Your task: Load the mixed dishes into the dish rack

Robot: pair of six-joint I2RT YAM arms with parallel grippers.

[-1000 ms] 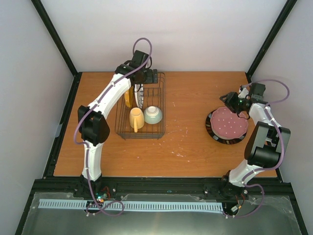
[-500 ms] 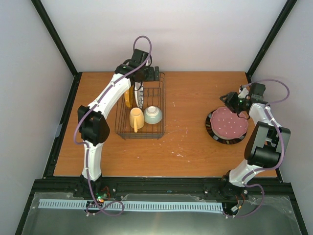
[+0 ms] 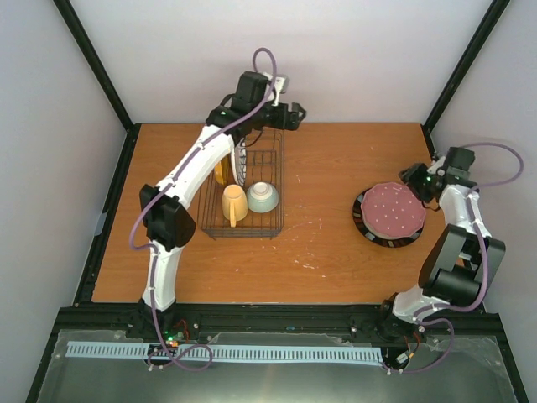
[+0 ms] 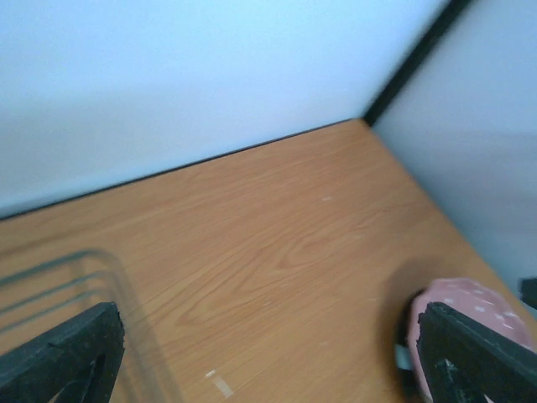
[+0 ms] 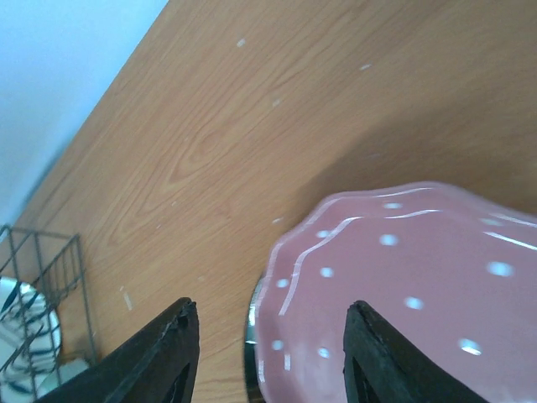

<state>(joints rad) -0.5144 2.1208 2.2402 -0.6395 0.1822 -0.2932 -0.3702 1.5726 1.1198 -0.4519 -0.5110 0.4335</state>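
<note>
The dark wire dish rack (image 3: 270, 172) holds the cream-yellow mug (image 3: 234, 204), the pale blue-green bowl (image 3: 263, 196), and the orange-yellow plate (image 3: 220, 168) and striped plate (image 3: 238, 162) standing upright. The pink dotted plate (image 3: 392, 209) lies on the black plate (image 3: 379, 238) at the right. My left gripper (image 3: 292, 114) is open and empty, above the rack's far right corner. My right gripper (image 3: 416, 178) is open and empty, by the pink plate's far right edge. In the right wrist view the pink plate (image 5: 403, 285) lies between and below the open fingers (image 5: 159, 353).
The rack's blurred wire (image 4: 84, 277) shows at the lower left of the left wrist view and the pink plate (image 4: 470, 306) at its right. The right wrist view shows the rack (image 5: 46, 269) with the striped plate (image 5: 21, 327). The back wall is close behind the left gripper.
My left gripper has risen from the rack's back and swung right, beyond its far corner. My right gripper has drawn back to the right, off the pink plate's far edge.
</note>
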